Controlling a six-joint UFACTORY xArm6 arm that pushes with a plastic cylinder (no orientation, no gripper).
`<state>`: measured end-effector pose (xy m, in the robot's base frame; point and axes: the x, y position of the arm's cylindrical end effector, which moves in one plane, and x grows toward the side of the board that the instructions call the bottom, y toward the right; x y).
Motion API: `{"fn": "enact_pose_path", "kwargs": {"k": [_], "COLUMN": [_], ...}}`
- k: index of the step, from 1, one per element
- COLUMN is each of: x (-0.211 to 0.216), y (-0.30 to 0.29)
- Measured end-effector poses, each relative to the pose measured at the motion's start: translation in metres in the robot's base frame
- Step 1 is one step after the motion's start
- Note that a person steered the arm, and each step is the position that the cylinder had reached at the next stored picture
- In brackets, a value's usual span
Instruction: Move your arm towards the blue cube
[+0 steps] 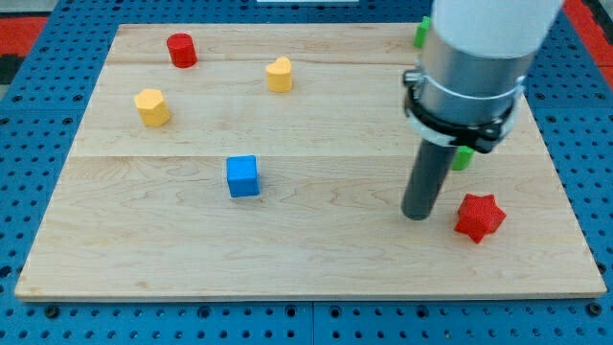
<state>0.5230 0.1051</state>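
I see a blue pegboard bench filling the edges of the view, dotted with holes, and on it a pale wooden board made of joined planks, which takes up nearly everything else. My arm comes down from the view's top right, a white and grey housing narrowing to the dark rod. There is no pincer on this rig, so nothing opens, closes or holds; my tip rests bare on the wood at the view's lower right. The red star-shaped block lies just beside it on the view's right, apart from it. The blue cube sits well apart to the view's left of my tip, slightly higher. Two yellow blocks and a red cylinder lie toward the top left. Green blocks peek from behind the arm, shapes unclear.
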Motion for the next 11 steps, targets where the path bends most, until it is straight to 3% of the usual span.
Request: {"fn": "enact_pose_path", "kwargs": {"k": [2,3,5,6,7,11], "x": [0.026,0.035,0.012,-0.04,-0.062,-0.046], "y": [-0.033,-0.085,-0.27,-0.29,-0.286,-0.223]}}
